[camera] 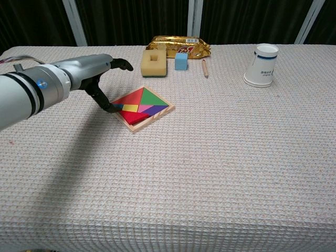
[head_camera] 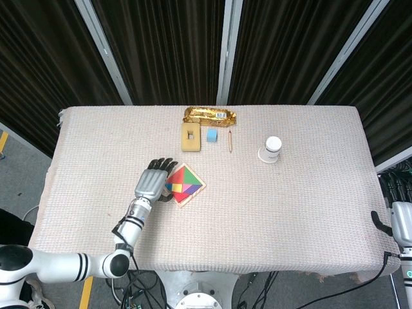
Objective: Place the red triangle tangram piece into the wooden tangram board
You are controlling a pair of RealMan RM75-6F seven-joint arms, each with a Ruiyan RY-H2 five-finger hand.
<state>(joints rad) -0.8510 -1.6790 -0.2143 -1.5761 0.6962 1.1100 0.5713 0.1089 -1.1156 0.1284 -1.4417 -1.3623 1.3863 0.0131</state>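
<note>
The wooden tangram board lies left of the table's middle, filled with coloured pieces. A red triangle sits tilted at the board's near side, raised above the others. My left hand hovers at the board's left edge with its fingers spread over the red piece and holds nothing. In the chest view its thumb points down and touches the board's left corner. My right hand shows only in part at the right edge of the head view, off the table.
Along the far side lie a gold snack packet, a yellow sponge block, a small blue cube and a pencil. A white paper cup stands at the right rear.
</note>
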